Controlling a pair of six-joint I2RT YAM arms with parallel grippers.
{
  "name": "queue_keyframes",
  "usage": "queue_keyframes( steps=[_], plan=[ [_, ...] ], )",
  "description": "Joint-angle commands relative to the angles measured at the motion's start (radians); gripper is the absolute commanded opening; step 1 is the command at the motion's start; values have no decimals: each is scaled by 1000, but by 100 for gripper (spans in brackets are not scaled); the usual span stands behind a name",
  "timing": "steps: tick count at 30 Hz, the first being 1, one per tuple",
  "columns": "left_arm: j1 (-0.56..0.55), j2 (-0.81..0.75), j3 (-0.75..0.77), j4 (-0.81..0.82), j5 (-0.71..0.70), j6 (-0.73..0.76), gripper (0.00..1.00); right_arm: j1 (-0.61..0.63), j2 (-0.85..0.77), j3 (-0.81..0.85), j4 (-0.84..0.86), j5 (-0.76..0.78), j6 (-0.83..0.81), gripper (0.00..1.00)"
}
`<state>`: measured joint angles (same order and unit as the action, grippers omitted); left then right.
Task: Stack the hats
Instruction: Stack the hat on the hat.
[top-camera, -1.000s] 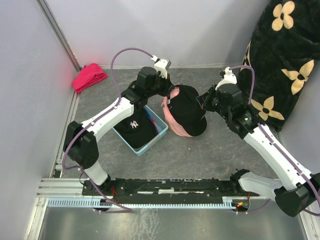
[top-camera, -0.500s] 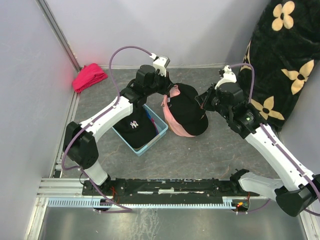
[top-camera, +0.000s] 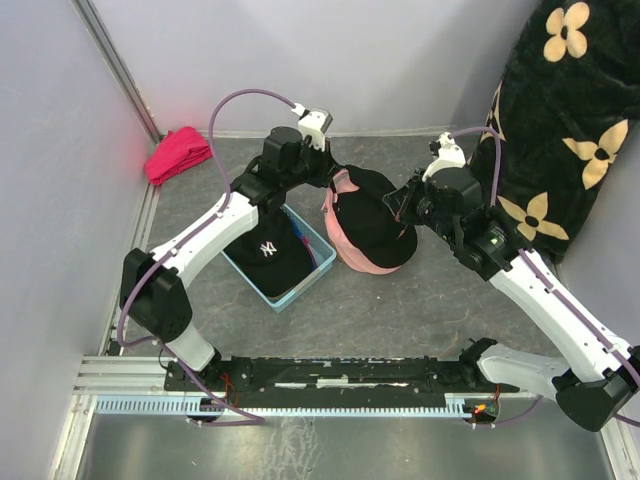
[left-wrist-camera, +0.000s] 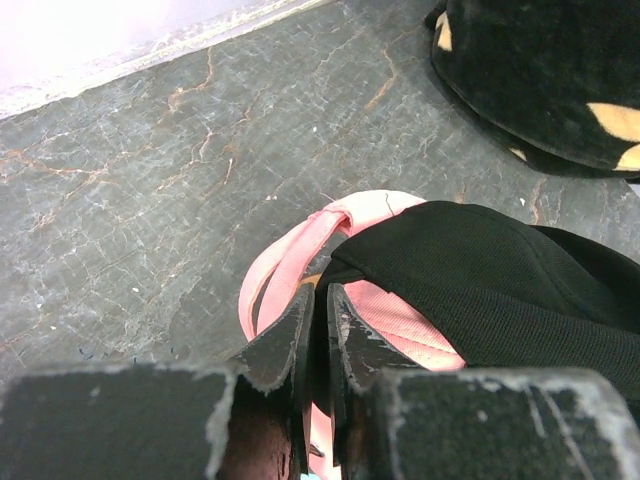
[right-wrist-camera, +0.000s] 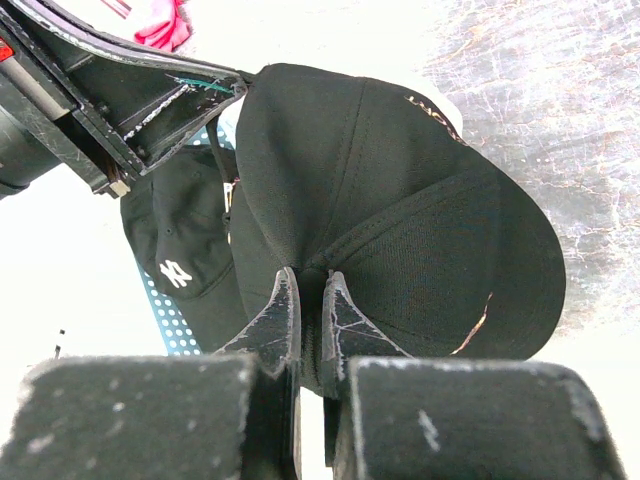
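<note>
Top external: black cap (top-camera: 372, 215) sits over the pink cap (top-camera: 348, 255) at centre, both my grippers on it.
On left wrist I see the left gripper (left-wrist-camera: 320, 300) pinched nearly closed on the black cap's back edge, just above the pink strap. On right wrist, the right gripper (right-wrist-camera: 310, 285) clamps tight on a fold of its crown. A logo cap (top-camera: 262, 255) lies in the bin (top-camera: 318, 240), just left of the pair.
</note>
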<state>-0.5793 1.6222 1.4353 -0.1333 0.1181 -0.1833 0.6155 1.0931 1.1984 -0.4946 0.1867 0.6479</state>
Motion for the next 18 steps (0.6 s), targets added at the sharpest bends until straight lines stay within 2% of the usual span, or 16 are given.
queue_keyframes(
  steps=[1,18],
  plan=[
    [41,-14,20,9,-34,59,14,8,-29,34,11,16,-4,2],
    [80,130,79,-51,-113,64,14,16,10,-24,21,25,3,2]
  ],
)
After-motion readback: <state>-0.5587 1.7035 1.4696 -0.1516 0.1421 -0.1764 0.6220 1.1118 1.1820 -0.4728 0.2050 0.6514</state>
